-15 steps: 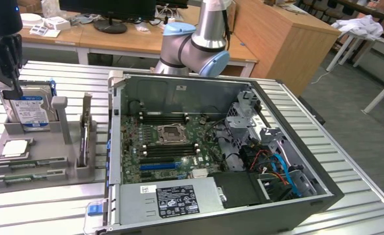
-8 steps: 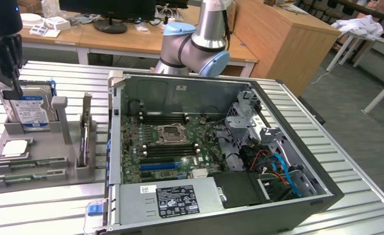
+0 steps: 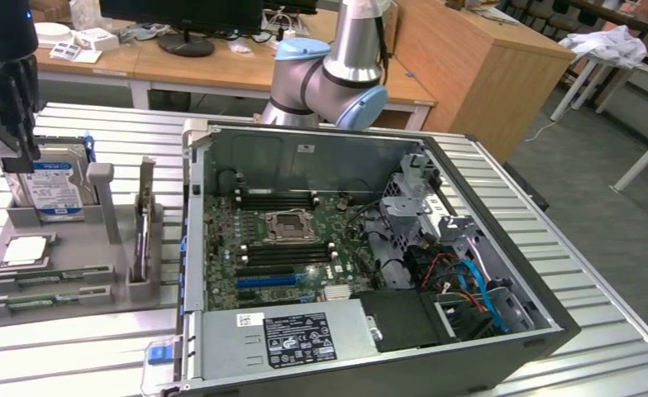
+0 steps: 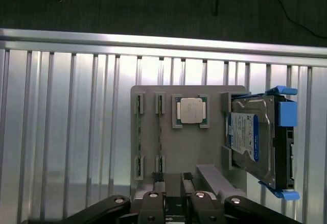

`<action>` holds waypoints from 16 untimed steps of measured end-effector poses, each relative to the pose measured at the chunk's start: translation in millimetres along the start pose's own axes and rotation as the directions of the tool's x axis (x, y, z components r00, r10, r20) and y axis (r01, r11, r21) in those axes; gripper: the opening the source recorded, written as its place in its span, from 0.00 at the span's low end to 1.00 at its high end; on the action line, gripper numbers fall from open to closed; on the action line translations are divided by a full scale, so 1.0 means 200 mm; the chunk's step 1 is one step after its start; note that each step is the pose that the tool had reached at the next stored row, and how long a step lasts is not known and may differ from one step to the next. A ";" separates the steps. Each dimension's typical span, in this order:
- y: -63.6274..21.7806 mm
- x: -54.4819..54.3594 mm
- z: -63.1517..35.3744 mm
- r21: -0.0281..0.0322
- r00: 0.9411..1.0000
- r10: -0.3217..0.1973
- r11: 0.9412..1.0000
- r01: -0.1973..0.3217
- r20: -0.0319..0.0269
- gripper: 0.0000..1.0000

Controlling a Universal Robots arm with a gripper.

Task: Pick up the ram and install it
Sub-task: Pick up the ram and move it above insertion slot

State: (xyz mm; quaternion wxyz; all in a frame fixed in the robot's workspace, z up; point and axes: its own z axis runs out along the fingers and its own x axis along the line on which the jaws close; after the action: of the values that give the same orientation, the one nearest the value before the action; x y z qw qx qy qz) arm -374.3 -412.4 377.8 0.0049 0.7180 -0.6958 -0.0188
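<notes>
Ram sticks (image 3: 46, 278) (image 4: 160, 132), two narrow green boards, sit on edge in parallel slots of a grey holder (image 3: 82, 289) (image 4: 168, 152) on the ribbed metal table (image 3: 82, 347) (image 4: 61, 132). In the exterior view they are at the near end of the holder, on the exterior view's left, outside the computer case (image 3: 545, 322).

A bare processor chip (image 3: 26, 248) (image 4: 190, 110) lies flat in a pocket of the holder next to the sticks. Beyond it, a hard drive (image 3: 54, 186) (image 4: 253, 137) with a blue label stands upright in a bracket, and a thin board (image 3: 145, 219) stands on edge at the side nearest the case.

The gripper (image 3: 13, 153) (image 4: 172, 185) hangs over the middle of the holder, high above the processor chip and the sticks. Its two fingers (image 4: 158, 183) stand slightly apart, with a narrow gap and nothing held between them.

The case lies open on its side to the exterior view's right of the holder. On its motherboard (image 3: 302, 248), black memory slots (image 3: 274, 198) flank the processor socket (image 3: 288, 223), a blue expansion slot (image 3: 267, 281) runs nearer the camera, and a power supply (image 3: 291, 335) fills the near corner. The robot arm (image 3: 335, 74) rises behind the case.
</notes>
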 end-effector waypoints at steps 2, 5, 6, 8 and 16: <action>0.000 0.00 0.000 0.000 1.000 0.000 1.000 0.000 0.000 0.30; 0.000 0.00 0.000 0.000 1.000 0.000 1.000 0.000 0.000 0.30; 0.000 0.00 0.000 0.000 1.000 0.000 1.000 0.000 0.000 0.30; 0.000 0.00 0.006 0.000 1.000 0.000 1.000 0.000 0.001 0.30; -0.002 0.00 0.058 0.000 1.000 0.000 1.000 0.000 0.004 0.30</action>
State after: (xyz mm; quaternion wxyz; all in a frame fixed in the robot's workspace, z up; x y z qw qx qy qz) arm -374.3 -412.4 366.3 0.0036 0.7180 -0.6957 -0.0201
